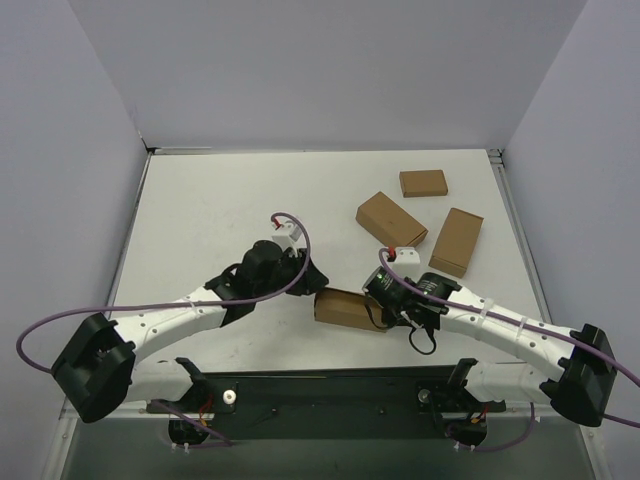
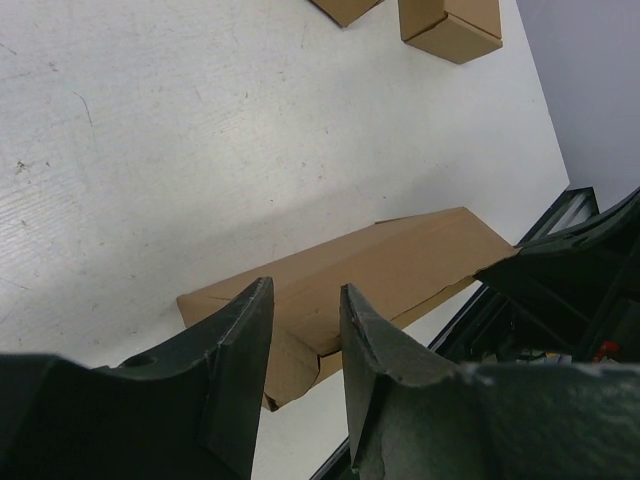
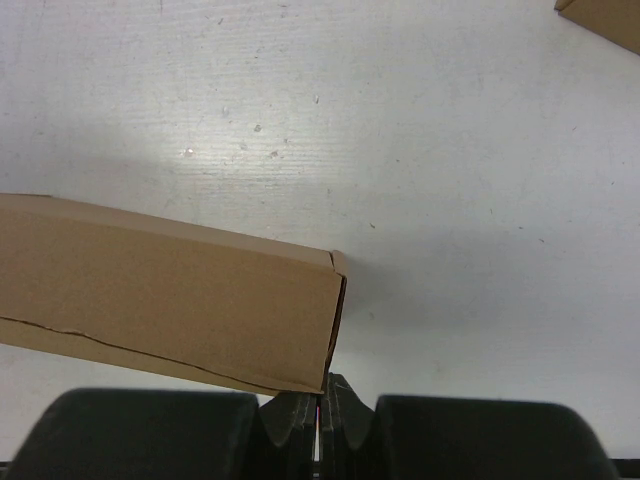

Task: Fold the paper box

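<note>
Camera overhead alone shows three small boxes (image 1: 391,218) (image 1: 423,183) (image 1: 456,241) beyond paper box (image 1: 345,308).

Brackets the paper box (image 1: 345,308), a flat brown block near the front of the white desk (image 1: 220,200), between the left claw (image 1: 318,284) at its left end and the right claw (image 1: 386,316) at its right end, with three smaller brown boxes (image 1: 391,219) lying apart farther back on the right.
</note>
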Available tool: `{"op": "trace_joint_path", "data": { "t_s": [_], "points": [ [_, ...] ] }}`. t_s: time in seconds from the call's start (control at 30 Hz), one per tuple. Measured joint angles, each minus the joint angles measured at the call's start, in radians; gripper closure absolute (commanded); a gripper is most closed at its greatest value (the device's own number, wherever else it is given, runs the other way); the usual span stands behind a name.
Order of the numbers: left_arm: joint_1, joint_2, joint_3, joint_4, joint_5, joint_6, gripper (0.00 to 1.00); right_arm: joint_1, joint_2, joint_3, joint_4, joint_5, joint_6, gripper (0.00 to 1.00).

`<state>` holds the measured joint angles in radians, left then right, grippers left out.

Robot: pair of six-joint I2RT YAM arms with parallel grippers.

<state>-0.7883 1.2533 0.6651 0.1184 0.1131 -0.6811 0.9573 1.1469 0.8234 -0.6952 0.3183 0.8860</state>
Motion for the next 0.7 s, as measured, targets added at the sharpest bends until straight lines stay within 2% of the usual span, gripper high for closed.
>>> {"op": "trace_joint_path", "data": {
  "t_s": [0.03,0.17,0.27,0.57,0.7],
  "points": [
    [0.000,-0.003,-0.003,0.002,0.001,-0.002,0.58,0.000,0.000,0.000,0.000,0.000,0.000,1.00],
    [0.000,-0.025,-0.013,-0.014,0.001,-0.005,0.40,0.000,0.003,0.002,0.003,0.003,0.000,1.00],
    [0.000,-0.047,-0.013,-0.066,-0.007,-0.003,0.33,0.000,0.003,0.002,0.005,0.005,0.000,1.00],
    [0.028,-0.195,-0.013,-0.221,-0.066,0.013,0.30,0.001,0.004,0.002,0.008,0.006,0.000,1.00],
    [0.041,-0.276,-0.030,-0.253,-0.103,0.012,0.35,0.006,0.004,0.002,0.008,0.007,0.000,1.00]
  ]
}}
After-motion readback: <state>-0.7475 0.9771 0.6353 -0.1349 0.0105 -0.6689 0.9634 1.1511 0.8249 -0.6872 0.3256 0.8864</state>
